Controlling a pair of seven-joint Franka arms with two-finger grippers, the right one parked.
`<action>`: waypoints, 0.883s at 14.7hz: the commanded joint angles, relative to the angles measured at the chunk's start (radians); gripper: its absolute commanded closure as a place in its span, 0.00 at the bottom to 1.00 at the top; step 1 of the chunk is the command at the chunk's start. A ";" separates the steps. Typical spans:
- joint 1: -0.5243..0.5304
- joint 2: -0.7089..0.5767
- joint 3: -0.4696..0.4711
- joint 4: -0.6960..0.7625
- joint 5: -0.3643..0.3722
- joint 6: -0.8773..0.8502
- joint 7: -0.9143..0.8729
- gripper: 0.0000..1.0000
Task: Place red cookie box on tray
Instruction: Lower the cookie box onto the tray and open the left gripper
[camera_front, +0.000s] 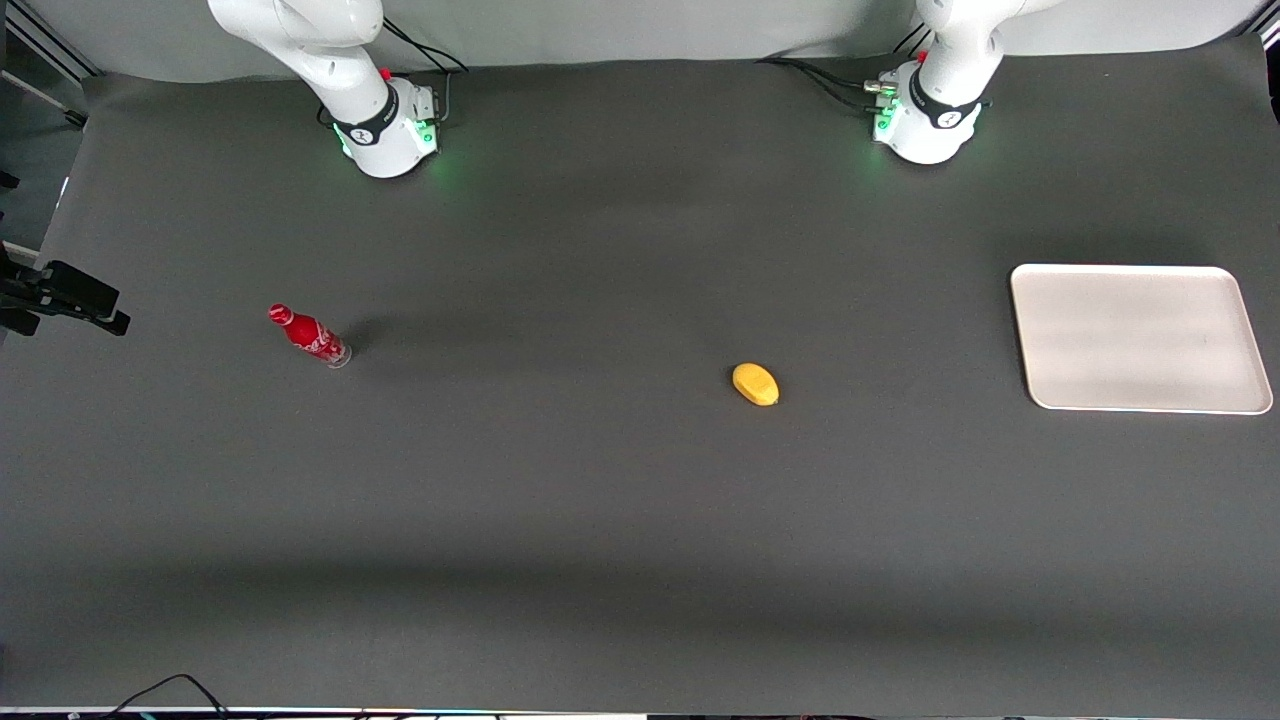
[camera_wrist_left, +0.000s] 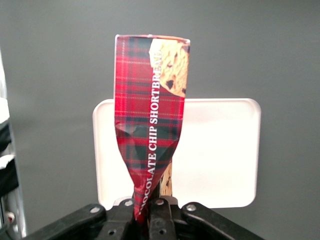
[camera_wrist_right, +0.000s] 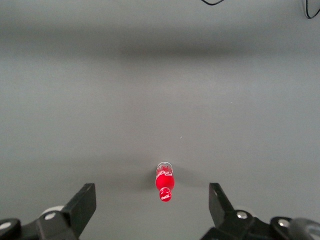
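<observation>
Red cookie box (camera_wrist_left: 150, 120), tartan-printed carton reading "CHOCOLATE CHIP SHORTBREAD", pinched and crumpled at one end between the closed fingers of the gripper (camera_wrist_left: 148, 212), above the tray (camera_wrist_left: 220, 155). Smooth cream-white tray with rounded corners, at the working arm's end of the matte dark table (camera_front: 600, 520). Also shown: glossy red soda bottle (camera_front: 309, 335); small yellow oval object (camera_front: 756, 384).

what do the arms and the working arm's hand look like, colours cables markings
Both arms are glossy white with rounded shells. The working arm's base has a black band with a small white logo, green glowing lights, a red spot, and black cables running off it. The parked arm's base looks the same. The working arm's hand is matte black plastic with silver screw heads, as seen in its wrist view.
</observation>
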 joint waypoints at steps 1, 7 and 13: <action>0.089 0.106 0.003 0.003 -0.052 0.112 0.057 1.00; 0.158 0.324 0.003 -0.019 -0.222 0.366 0.287 1.00; 0.171 0.413 0.000 -0.020 -0.248 0.392 0.362 1.00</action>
